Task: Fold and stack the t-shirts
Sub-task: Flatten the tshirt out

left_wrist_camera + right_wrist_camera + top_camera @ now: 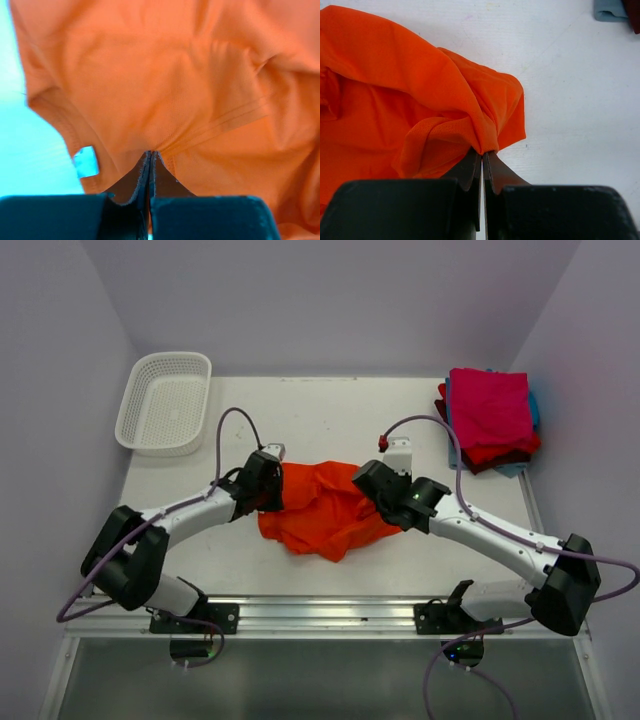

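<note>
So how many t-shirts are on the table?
5 that I can tell: an orange t-shirt crumpled in the middle, and a stack at the far right: magenta on top, then red, maroon and light blue. More may be hidden inside.

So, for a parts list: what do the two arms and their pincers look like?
The left arm and right arm have white links between bulky black joints. A lilac cable loops off each wrist; the right one ends in a red plug. Left pincer and right pincer: thin, dark, tapering fingers.
</note>
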Tool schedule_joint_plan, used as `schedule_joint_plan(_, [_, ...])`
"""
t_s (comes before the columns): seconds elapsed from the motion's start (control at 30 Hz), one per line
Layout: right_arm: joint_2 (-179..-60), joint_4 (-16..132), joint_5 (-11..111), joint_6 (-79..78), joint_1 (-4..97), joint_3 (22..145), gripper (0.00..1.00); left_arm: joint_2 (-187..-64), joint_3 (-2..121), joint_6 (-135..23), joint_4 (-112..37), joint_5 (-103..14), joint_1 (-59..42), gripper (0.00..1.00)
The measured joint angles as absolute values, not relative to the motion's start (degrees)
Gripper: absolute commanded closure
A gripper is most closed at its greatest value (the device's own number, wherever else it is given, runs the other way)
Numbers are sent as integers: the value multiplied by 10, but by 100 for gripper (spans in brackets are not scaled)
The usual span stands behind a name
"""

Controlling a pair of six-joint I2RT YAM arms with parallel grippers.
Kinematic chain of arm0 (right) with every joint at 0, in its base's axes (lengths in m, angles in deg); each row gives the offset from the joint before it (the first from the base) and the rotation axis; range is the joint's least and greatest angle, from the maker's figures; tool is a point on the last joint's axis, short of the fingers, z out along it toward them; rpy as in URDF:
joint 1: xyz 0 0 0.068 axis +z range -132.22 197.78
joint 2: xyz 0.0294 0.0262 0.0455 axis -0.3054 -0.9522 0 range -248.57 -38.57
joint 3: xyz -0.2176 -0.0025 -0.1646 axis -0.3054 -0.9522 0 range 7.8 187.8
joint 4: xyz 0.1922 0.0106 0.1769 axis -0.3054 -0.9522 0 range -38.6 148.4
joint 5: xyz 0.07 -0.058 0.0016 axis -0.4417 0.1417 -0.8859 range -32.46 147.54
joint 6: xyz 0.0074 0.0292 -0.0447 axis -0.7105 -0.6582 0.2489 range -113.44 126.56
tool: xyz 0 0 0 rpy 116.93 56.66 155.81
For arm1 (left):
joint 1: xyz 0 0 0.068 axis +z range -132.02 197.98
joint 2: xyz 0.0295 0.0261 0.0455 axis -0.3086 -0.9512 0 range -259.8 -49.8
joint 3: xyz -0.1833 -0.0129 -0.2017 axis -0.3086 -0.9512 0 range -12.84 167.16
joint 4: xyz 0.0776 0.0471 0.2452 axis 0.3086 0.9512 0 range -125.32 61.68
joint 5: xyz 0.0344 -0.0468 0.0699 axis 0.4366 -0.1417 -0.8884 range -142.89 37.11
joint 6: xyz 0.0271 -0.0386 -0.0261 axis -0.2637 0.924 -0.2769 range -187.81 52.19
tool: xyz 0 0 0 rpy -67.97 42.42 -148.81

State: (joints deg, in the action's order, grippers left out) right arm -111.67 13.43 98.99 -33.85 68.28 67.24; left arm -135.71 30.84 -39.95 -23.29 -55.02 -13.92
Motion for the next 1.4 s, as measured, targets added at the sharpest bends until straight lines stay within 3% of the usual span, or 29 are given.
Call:
schedule_joint_plan(0.17, [-1117,140,1003,-344,683,655,100,-1284,337,-402,-213,-605,-139,100])
schedule_joint_plan(0.57, [-1076,147,1033,-384,641,601,100,-1257,464,-420,-130,-713,-120,100])
schedule_joint_plan(0.63, [-1055,146,1037,-399,618,587,83,-1231,483,-421,-113,-727,-105,100])
schedule_joint_plan(0.73, [-1032,137,1050,-420,595,562,41,-1191,508,-426,-105,-744,-86,100])
schedule_joint_plan(0.83, [-1033,123,1046,-427,592,550,26,-1167,519,-430,-104,-752,-76,100])
schedule_joint_plan(1.0, [-1046,139,1023,-413,592,549,27,-1174,518,-434,-99,-747,-73,100])
schedule_joint_plan(1.13, [-1049,190,988,-373,592,550,32,-1186,512,-434,-97,-740,-71,100])
schedule_joint_plan(1.27, [-1092,253,902,-322,589,575,44,-1189,510,-434,-95,-733,-71,100])
schedule_joint_plan(1.4, [-1143,308,804,-292,597,601,48,-1189,510,-434,-95,-732,-71,100])
